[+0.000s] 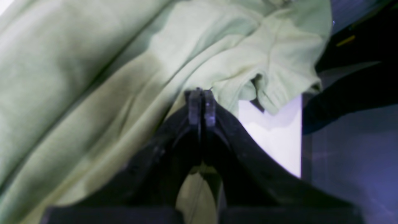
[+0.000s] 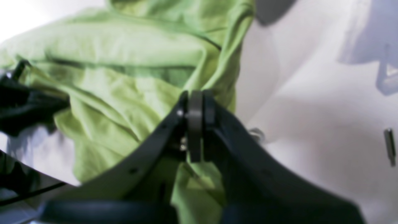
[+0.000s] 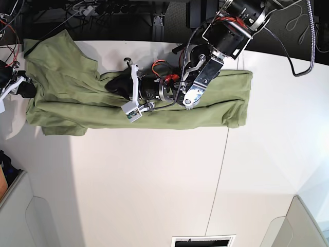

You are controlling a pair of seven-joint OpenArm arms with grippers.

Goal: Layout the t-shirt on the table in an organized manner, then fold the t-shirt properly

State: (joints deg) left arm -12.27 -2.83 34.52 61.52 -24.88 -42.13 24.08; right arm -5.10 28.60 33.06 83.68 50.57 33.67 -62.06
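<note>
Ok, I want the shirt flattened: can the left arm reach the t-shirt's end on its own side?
Probably yes. The left gripper, shut, sits over the t-shirt mid-body; that end lies bare on the table with nothing between.

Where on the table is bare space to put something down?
The table is bare below the t-shirt, on both sides of the dark seam. The top strip is crowded: the shirt, left gripper, right gripper.

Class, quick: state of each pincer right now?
Left pincer: closed, pinching the t-shirt.
Right pincer: closed, with t-shirt cloth caught between its tips.
</note>
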